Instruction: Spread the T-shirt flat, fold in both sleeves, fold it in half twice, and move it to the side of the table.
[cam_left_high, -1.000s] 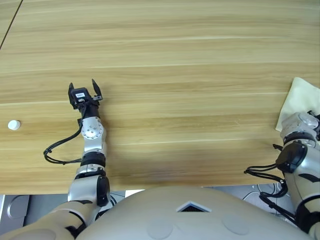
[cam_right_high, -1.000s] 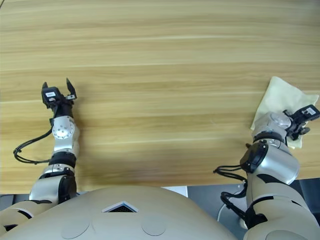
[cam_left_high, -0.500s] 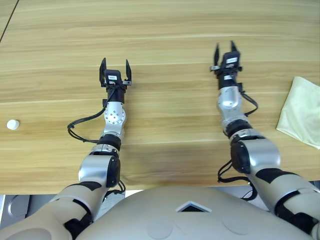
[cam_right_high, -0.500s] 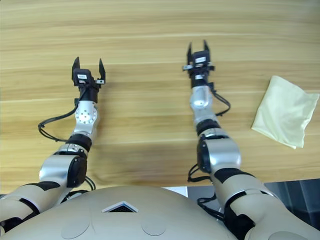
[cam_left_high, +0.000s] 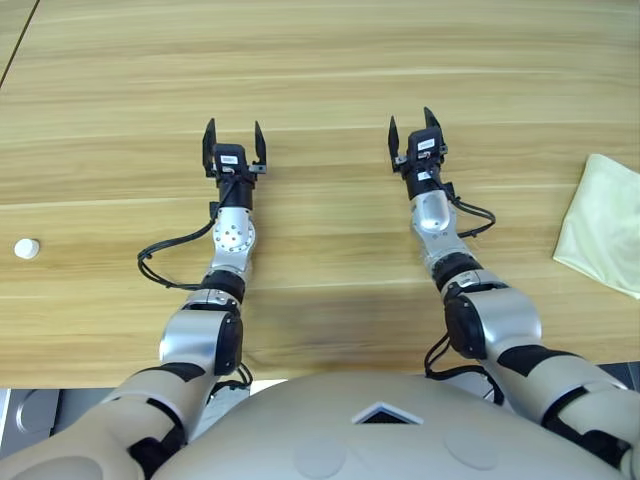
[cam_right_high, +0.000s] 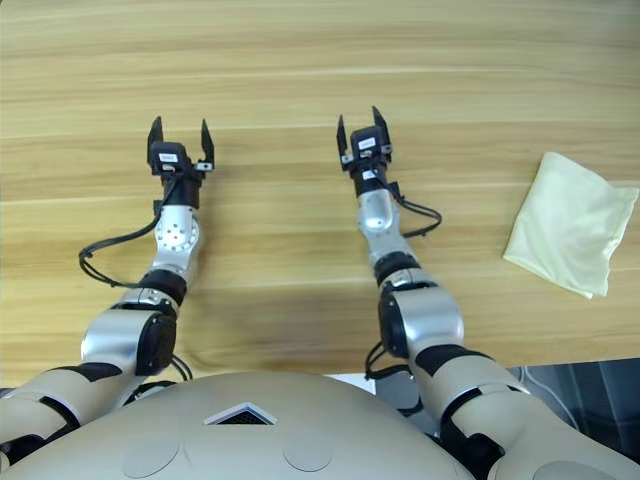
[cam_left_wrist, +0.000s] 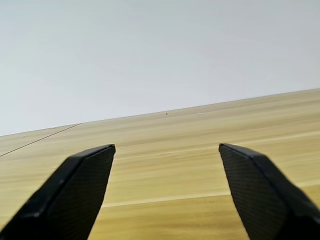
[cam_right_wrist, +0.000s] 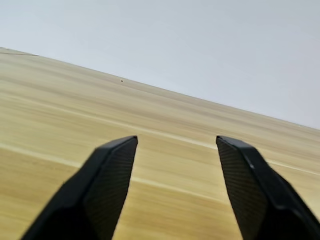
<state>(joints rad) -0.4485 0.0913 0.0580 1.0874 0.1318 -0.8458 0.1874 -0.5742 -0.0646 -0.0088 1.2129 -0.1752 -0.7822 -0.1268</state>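
A pale yellow T-shirt (cam_right_high: 570, 221), folded into a small square, lies flat at the right side of the wooden table (cam_left_high: 320, 60). My left gripper (cam_left_high: 233, 131) is open over the left-centre of the table, nothing between its fingers. My right gripper (cam_left_high: 413, 125) is open too, over the centre, well left of the T-shirt. In the left wrist view the left gripper (cam_left_wrist: 165, 172) has both black fingertips (cam_left_wrist: 80, 175) spread over bare wood. The right wrist view has the right gripper (cam_right_wrist: 175, 170) the same way, its fingertips (cam_right_wrist: 115, 165) apart over bare wood.
A small white cap (cam_left_high: 27, 248) sits near the table's left edge. The table's near edge runs just in front of my body. A seam in the tabletop (cam_left_high: 22, 47) crosses the far left corner.
The right arm has swung from the T-shirt at the right to the table's centre, then a little left and nearer. The left arm moved right and farther out. The T-shirt stays put.
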